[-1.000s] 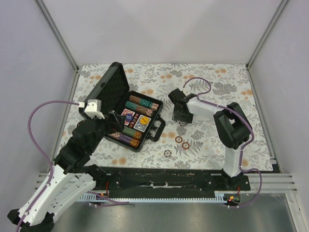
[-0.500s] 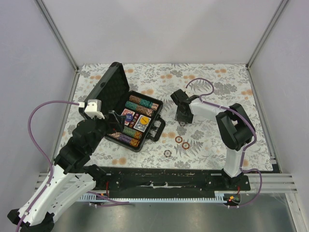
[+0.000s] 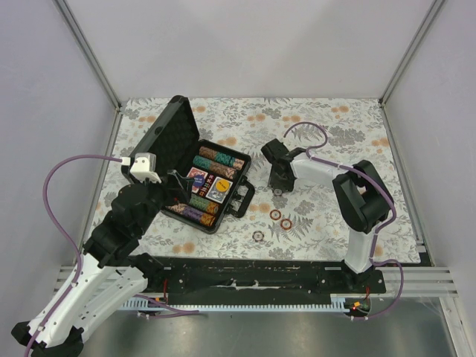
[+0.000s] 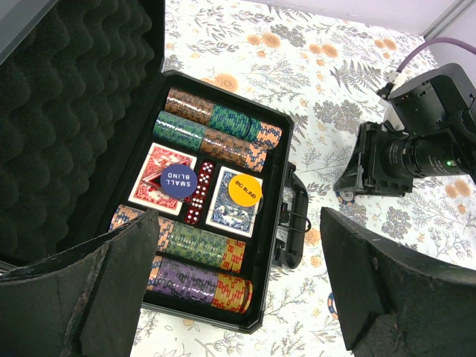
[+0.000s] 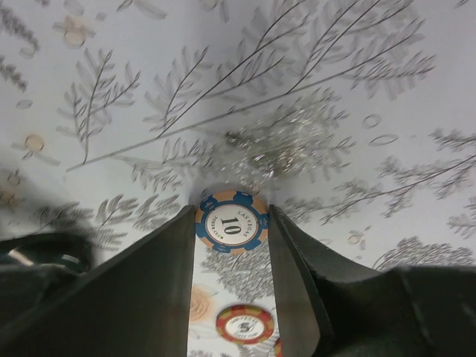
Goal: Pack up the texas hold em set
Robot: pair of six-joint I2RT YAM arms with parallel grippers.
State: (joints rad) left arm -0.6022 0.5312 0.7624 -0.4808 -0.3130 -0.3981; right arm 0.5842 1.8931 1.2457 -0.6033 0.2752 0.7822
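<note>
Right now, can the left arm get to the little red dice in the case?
Probably yes. The case lid is open, the left arm holds its jaws open above it, and nothing covers the red dice. They sit tight between two card decks, so pinching them may be fiddly.

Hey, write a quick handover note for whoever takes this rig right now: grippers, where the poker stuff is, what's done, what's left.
Left gripper: open, hovering over the briefcase, holding nothing.
Right gripper: shut on a blue 10 chip, right of the case.
Done: chip rows, decks, dice and blind buttons sit in the open case.
Left: pack that chip and three loose chips on the table, then close the case.
</note>
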